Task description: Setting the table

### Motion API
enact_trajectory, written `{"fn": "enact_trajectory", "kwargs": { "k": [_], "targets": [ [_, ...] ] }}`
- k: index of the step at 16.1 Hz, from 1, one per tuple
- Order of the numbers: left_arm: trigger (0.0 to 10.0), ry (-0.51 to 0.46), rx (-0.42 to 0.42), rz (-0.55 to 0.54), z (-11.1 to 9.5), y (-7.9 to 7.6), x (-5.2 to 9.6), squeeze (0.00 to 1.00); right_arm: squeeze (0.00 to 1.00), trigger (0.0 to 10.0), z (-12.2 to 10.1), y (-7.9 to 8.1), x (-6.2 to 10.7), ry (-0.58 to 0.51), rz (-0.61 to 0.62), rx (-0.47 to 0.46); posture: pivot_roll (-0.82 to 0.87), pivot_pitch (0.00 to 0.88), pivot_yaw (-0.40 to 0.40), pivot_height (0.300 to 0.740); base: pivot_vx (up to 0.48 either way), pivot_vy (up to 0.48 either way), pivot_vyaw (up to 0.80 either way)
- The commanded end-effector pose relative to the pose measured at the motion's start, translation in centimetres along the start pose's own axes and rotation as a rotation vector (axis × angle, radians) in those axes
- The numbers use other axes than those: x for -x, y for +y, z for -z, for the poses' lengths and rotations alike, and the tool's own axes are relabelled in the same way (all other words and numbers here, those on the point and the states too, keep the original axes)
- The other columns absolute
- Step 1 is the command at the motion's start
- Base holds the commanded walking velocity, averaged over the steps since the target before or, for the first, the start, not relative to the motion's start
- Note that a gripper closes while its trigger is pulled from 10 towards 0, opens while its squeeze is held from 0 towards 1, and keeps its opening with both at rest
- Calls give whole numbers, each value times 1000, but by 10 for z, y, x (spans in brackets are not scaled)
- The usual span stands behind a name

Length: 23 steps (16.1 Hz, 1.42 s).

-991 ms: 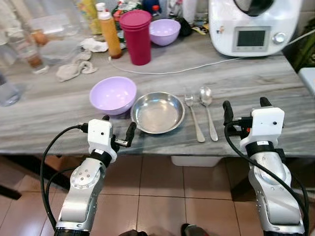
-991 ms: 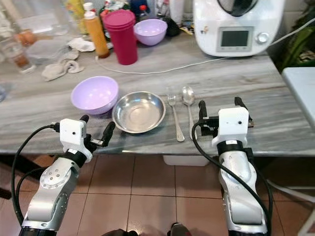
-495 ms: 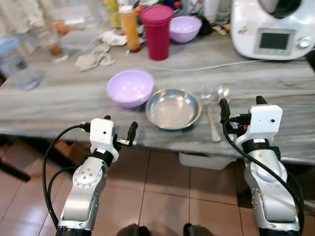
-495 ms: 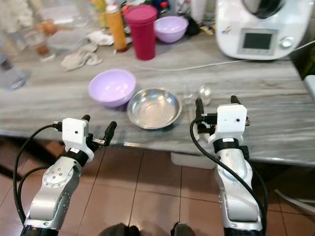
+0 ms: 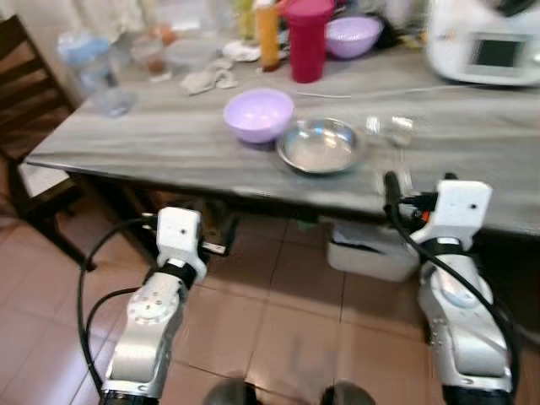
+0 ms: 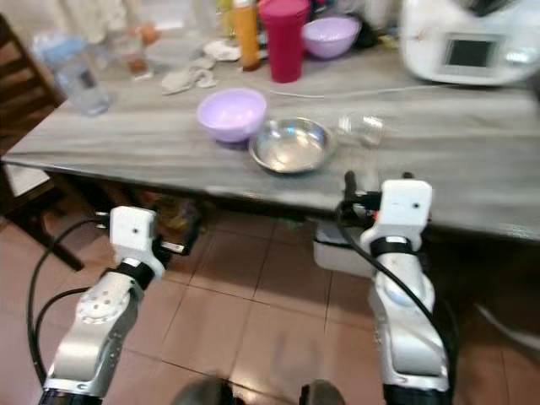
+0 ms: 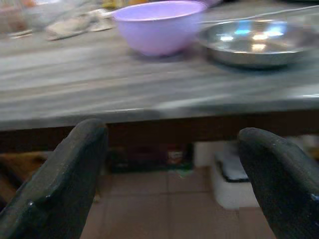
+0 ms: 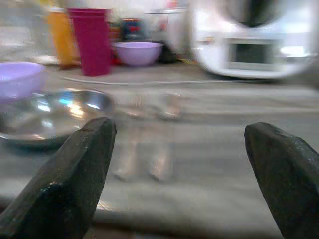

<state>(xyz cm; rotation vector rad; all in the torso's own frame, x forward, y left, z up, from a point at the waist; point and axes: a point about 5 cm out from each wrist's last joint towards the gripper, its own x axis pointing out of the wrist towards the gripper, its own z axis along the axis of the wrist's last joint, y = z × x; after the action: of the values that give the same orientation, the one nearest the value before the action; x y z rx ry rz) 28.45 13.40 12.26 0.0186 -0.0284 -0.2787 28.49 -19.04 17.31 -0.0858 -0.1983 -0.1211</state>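
A lilac bowl (image 5: 258, 114) and a steel bowl (image 5: 321, 145) sit side by side near the front edge of the grey table (image 5: 152, 143). Right of the steel bowl lie a blurred fork and spoon (image 5: 388, 131). My left gripper (image 5: 192, 228) is open and empty, held in front of and above the level of the table edge. My right gripper (image 5: 419, 187) is open too, higher than the edge, facing the cutlery (image 8: 149, 134). The left wrist view looks past the fingers (image 7: 65, 184) at the lilac bowl (image 7: 158, 25) and the steel bowl (image 7: 256, 42).
At the back stand a red tumbler (image 5: 308, 38), an orange bottle (image 5: 267, 34), a second lilac bowl (image 5: 353, 35) and a white appliance (image 5: 489, 42). Jars and a cloth (image 5: 207, 80) lie back left. A dark chair (image 5: 25, 110) is left; a white bin (image 5: 367, 249) sits under the table.
The whole view has pulled back from the table and blurred, so the camera moved away; more floor and the chair now show. Both grippers stay open and the tableware lies as before.
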Motion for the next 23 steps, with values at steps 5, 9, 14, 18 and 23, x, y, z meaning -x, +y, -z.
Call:
{"fn": "enact_trajectory", "kwargs": {
  "k": [5,9,14,18,23],
  "targets": [
    [10000,17,-6,-3,3,2,0,0,0,10000,7,1,-1,24,15,16,-205,122,98,740,-343,0,0],
    [10000,21,-2,9,5,-1,-1,0,0,10000,13,4,1,42,-2,17,-205,124,94,740,-368,0,0],
    [10000,18,1,17,5,-3,0,0,0,10000,14,6,3,51,-30,2,-202,122,92,740,-374,0,0],
    [10000,-1,8,51,4,-3,-2,0,0,10000,14,10,4,42,-60,-8,-202,114,96,740,-91,0,0],
    [10000,-33,14,82,0,-4,-3,0,0,10000,23,14,7,76,-76,-5,-199,109,96,740,0,0,0]
  ]
}}
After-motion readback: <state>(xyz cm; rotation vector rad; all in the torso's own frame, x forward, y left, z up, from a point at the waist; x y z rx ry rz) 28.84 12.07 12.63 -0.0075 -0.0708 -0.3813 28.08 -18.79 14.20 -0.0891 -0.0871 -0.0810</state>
